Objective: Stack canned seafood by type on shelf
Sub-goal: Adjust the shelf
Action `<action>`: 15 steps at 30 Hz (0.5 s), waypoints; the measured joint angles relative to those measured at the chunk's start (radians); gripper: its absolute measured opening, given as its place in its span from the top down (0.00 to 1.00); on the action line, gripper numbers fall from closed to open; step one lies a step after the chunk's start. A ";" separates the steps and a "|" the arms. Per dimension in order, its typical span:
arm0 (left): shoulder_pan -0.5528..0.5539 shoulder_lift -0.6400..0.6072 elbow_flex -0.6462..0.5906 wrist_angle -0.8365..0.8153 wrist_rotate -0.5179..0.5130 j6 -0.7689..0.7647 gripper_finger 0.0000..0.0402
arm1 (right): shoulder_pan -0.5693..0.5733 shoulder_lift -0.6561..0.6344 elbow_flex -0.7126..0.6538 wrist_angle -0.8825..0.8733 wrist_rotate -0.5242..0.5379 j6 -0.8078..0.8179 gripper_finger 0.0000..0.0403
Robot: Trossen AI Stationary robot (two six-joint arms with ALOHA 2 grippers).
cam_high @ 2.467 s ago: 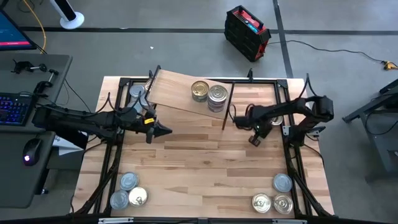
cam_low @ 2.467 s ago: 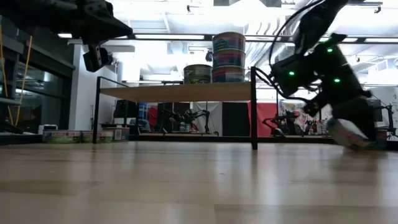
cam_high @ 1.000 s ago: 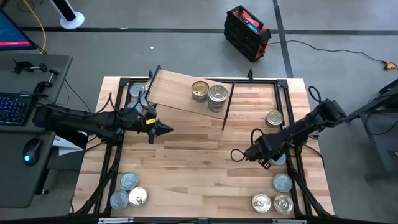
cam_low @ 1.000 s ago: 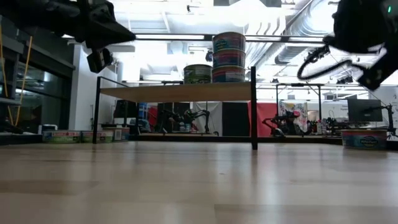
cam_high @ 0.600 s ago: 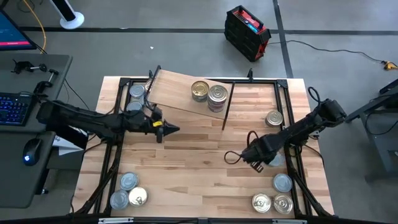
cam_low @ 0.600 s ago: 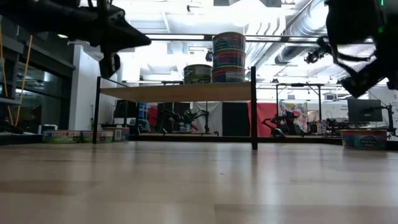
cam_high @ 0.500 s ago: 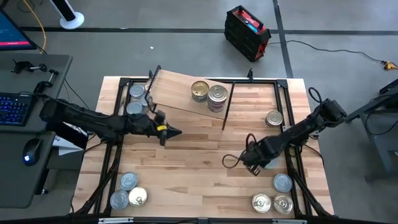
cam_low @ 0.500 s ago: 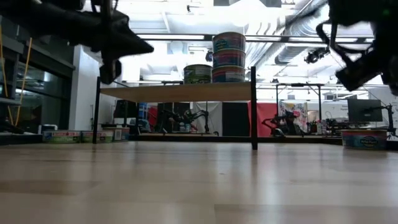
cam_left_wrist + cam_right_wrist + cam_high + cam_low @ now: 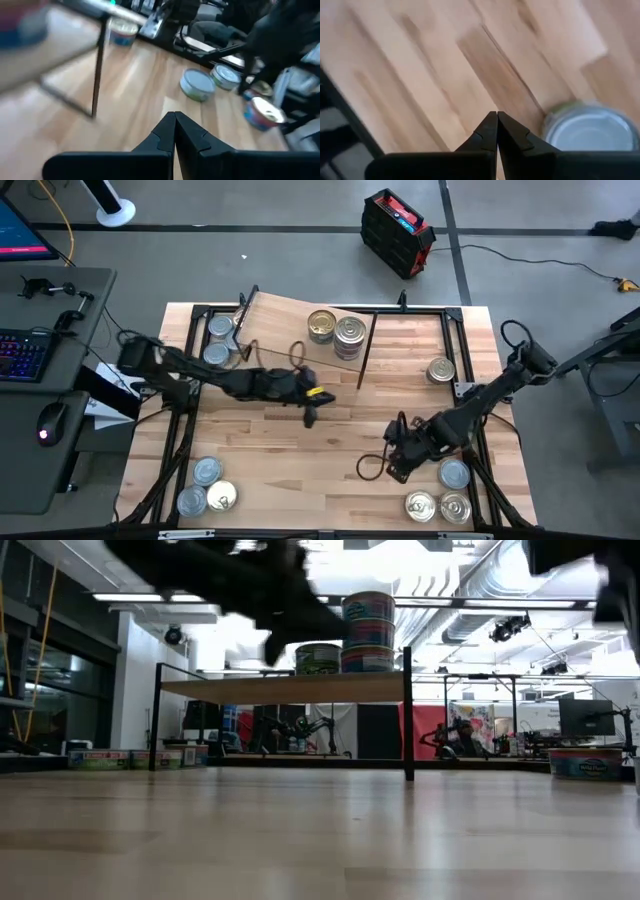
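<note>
The shelf (image 9: 290, 330) stands at the table's far middle on thin black legs. On its board sit a gold-lidded can (image 9: 321, 325) and a stack of silver-lidded cans (image 9: 349, 332), which the low view also shows as a stack (image 9: 367, 630). My left gripper (image 9: 309, 418) is shut and holds nothing. It hovers over the table's middle, just in front of the shelf. My right gripper (image 9: 392, 472), also shut and holding nothing, points steeply down over the near right of the table. A silver-lidded can (image 9: 590, 131) lies close beside it.
Loose cans stand in groups: three at the near left (image 9: 205, 485), three at the near right (image 9: 445, 495), three by the shelf's left end (image 9: 217, 340) and one at the right (image 9: 440, 370). A black frame (image 9: 470, 395) runs along the table's sides.
My left gripper has swept toward the table's right, from the left side to the middle in front of the shelf, and rolled a little. My right gripper has gone toward the near edge and tipped from slanting to pointing steeply down. Both stayed shut.
</note>
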 joint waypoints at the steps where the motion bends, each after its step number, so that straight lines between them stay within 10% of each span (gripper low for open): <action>1: 0.004 0.034 0.039 0.001 0.000 0.046 1.00 | 0.011 0.000 0.030 -0.020 0.038 0.008 1.00; 15: 0.067 0.357 0.356 0.001 -0.101 0.371 1.00 | 0.078 -0.001 0.229 -0.224 0.273 0.209 1.00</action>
